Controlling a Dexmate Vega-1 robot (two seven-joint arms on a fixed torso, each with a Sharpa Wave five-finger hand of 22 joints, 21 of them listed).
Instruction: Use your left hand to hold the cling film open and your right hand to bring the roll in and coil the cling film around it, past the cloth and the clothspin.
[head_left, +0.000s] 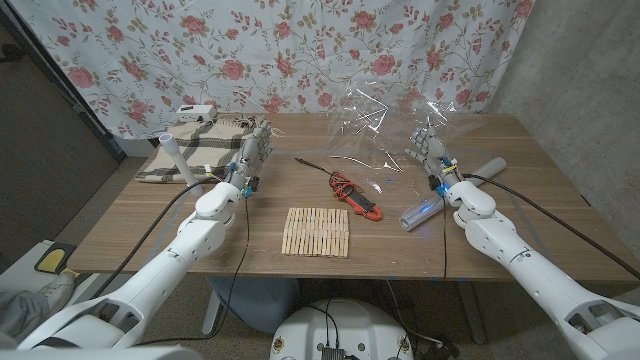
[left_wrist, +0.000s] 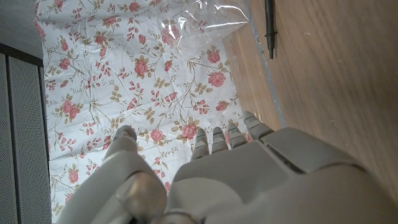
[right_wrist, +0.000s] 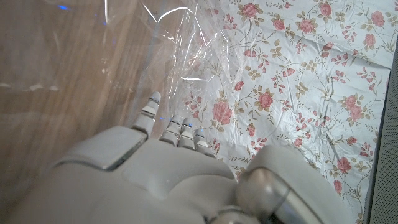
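Bench (head_left: 520, 215) as I see it: cloth (head_left: 205, 140) far left; cling film (head_left: 385, 125) standing far right of centre; roll (head_left: 420, 211) right, near my right hand (head_left: 432, 152); clothespin row (head_left: 317, 232) front centre; clamp meter (head_left: 360, 196) just behind it.

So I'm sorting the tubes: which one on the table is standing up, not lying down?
The white tube by the left hand, beside the plaid cloth. The clear roll lies flat.
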